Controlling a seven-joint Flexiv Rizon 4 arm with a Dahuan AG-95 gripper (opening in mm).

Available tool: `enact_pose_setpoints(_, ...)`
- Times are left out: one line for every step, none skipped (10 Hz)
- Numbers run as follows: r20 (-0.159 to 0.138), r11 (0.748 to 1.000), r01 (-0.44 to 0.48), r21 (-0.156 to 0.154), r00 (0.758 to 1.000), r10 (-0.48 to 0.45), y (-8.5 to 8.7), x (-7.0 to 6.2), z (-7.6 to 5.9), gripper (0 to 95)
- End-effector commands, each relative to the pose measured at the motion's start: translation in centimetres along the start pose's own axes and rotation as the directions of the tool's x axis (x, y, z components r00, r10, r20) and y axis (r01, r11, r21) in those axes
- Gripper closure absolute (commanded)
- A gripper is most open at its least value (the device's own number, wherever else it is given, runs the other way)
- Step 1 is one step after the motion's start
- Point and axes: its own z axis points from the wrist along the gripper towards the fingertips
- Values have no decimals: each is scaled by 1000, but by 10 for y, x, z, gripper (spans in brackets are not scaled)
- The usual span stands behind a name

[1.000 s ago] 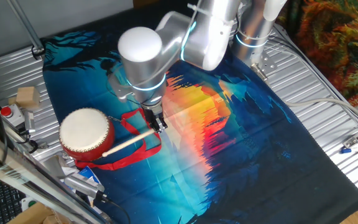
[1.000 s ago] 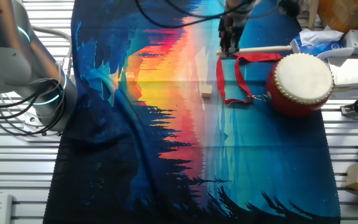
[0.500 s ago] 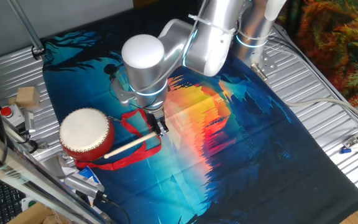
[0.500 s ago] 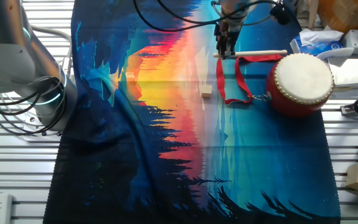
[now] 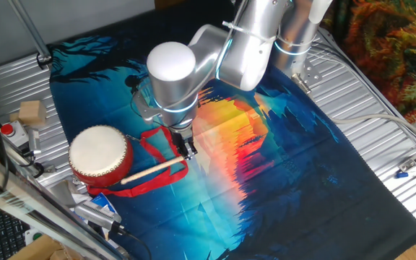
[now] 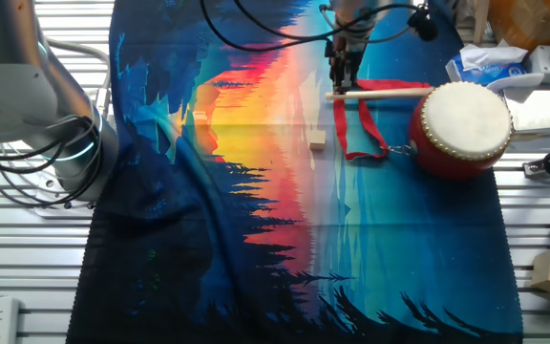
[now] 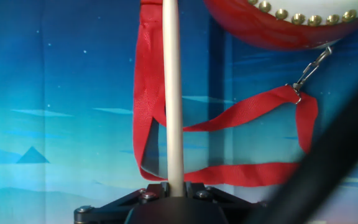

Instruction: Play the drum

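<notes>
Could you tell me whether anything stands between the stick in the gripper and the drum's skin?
Nothing visible does. The gripper holds the stick, which reaches toward the drum. Only the red ribbon strap lies below the stick on the cloth, beside the drum.

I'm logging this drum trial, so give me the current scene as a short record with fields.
surface: printed sunset cloth spread over a metal table
drum: near the cloth's edge, cream head facing up
strap: red ribbon loose on the cloth, clipped to the drum's side
stick: thin pale wood, one end in the gripper, other end reaching toward the drum
gripper: closed on the stick, low over the ribbon
stick on drum head: not touching in the fixed views
other item: small pale block on the cloth
</notes>
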Motion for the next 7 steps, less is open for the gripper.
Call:
enact_pose_setpoints(1,1000,-3,2,1000,3,-1,1,-1,760)
enact_pose_setpoints(0,1000,-1,11,1000,1,-1,1,-2,760)
enact_pose_setpoints(-4,1000,8,18,1000,-8,-1,1,-2,760)
enact_pose_setpoints(-7,1000,20,18,1000,-20,-1,0,-4,760)
enact_pose_setpoints(-10,999,42,17,999,-42,-1,0,-7,760)
enact_pose_setpoints(-11,999,51,18,999,-51,-2,0,-8,760)
enact_pose_setpoints(-19,999,49,19,999,-49,-2,-1,-13,760)
